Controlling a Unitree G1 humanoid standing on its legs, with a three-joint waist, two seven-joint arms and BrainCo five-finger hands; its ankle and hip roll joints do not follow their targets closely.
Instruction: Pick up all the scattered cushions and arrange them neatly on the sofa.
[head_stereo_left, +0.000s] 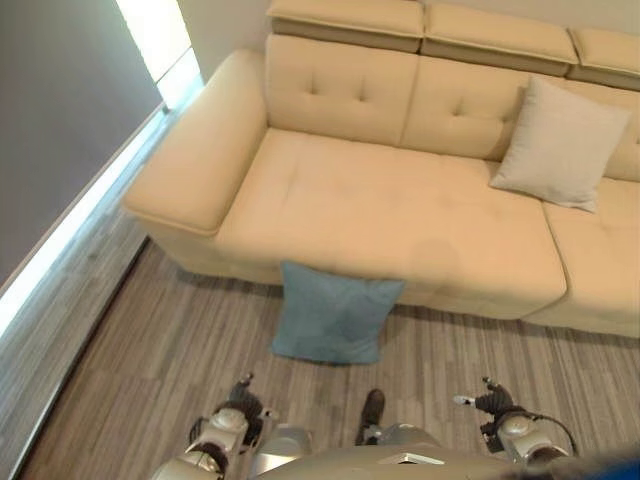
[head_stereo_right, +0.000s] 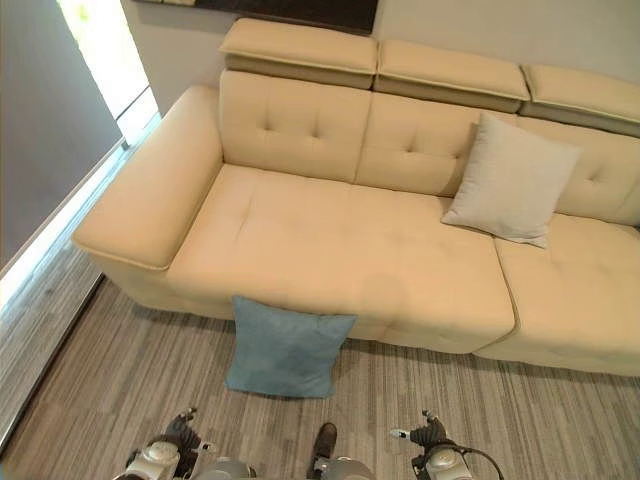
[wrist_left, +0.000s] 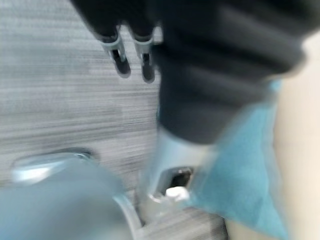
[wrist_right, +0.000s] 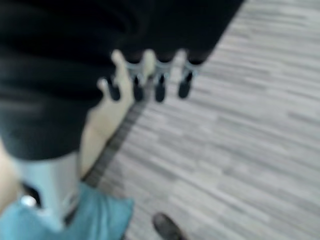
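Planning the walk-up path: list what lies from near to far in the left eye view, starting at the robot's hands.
Left hand and right hand, wood floor, blue cushion leaning against the sofa front, sofa seat, beige cushion against the backrest.

Grey wood-plank floor (head_stereo_left: 150, 380) all over, big cream tufted sofa (head_stereo_right: 340, 250) up at 12 o'clock against a pale wall (head_stereo_right: 500, 25) (bright window strip (head_stereo_left: 155, 35) glowing at about 10 o'clock).
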